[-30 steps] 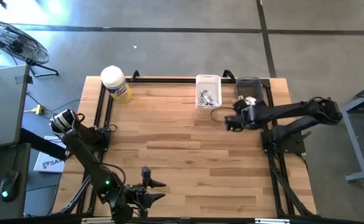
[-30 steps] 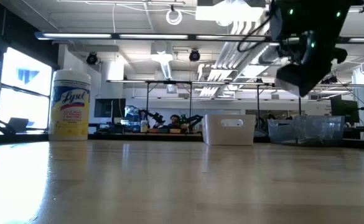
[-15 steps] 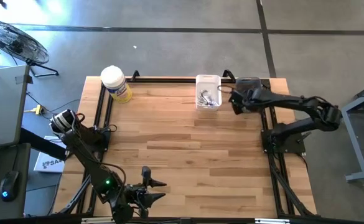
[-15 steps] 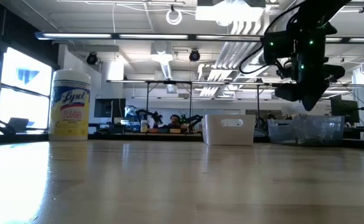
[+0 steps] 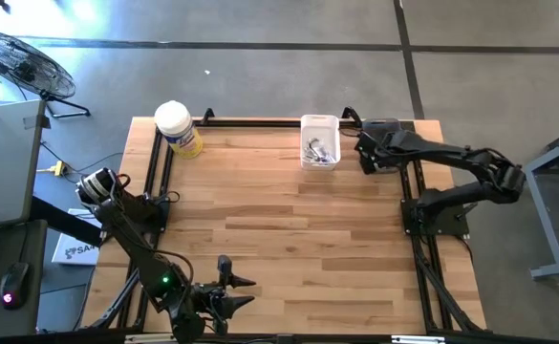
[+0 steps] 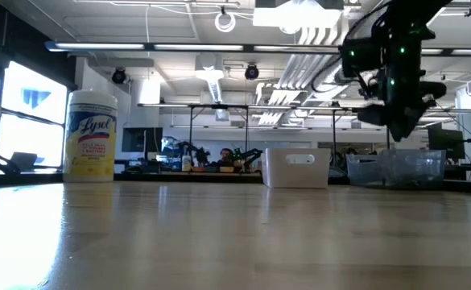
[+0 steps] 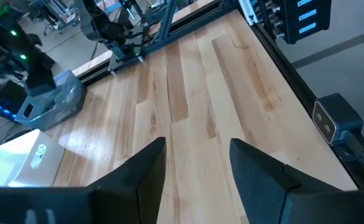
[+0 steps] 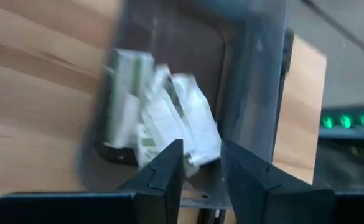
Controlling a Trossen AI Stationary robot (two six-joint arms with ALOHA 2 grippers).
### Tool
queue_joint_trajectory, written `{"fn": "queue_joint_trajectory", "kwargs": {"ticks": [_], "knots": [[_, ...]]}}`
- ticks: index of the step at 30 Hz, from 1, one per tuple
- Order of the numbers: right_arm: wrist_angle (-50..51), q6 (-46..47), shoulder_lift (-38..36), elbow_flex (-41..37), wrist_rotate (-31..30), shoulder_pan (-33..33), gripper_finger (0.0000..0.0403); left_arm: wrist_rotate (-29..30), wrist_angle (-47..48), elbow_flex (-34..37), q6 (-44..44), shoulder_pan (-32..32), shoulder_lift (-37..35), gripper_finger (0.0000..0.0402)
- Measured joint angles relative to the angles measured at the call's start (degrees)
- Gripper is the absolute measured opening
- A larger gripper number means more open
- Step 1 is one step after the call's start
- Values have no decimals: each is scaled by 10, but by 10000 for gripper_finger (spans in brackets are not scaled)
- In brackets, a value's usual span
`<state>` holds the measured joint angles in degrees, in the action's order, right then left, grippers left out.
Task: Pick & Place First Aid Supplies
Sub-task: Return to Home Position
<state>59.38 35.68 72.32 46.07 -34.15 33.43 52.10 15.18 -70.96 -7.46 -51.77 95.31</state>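
Green-and-white packets [image 8: 163,118] lie heaped in the black bin [image 8: 256,68]; right gripper [image 8: 200,152] hovers above, narrowly parted, empty; left gripper [image 7: 197,155] waits, parted.

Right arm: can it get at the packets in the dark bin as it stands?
Probably yes: the right gripper hangs open directly above the dark bin, with the packets lying uncovered below it and nothing between.

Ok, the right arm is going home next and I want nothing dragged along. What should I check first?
1. Right gripper empty: ok, fingers open, nothing between them.
2. Green-and-white packets inside the dark bin: ok.
3. Right gripper above the bin's rim: ok, the low view shows it well above.
4. White bin upright: ok.
5. Left gripper at the near table edge, open: ok.
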Motion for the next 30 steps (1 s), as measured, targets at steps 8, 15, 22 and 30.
{"fn": "queue_joint_trajectory", "kwargs": {"ticks": [8, 15, 22, 30], "knots": [[-50, -56, -68, 59, 43, -112, 76, -1, -5, 0, 1, 0, 0, 172], [-218, -62, -119, 4, 87, -269, 42, -64, -5, 0, 1, 0, 0, 172], [-471, -90, -124, -98, 150, -398, 15, -77, -25, 0, 1, 0, 0, 172], [-791, -130, -124, -233, 226, -527, 2, -60, -58, 3, 23, 7, 0, 172]]}}
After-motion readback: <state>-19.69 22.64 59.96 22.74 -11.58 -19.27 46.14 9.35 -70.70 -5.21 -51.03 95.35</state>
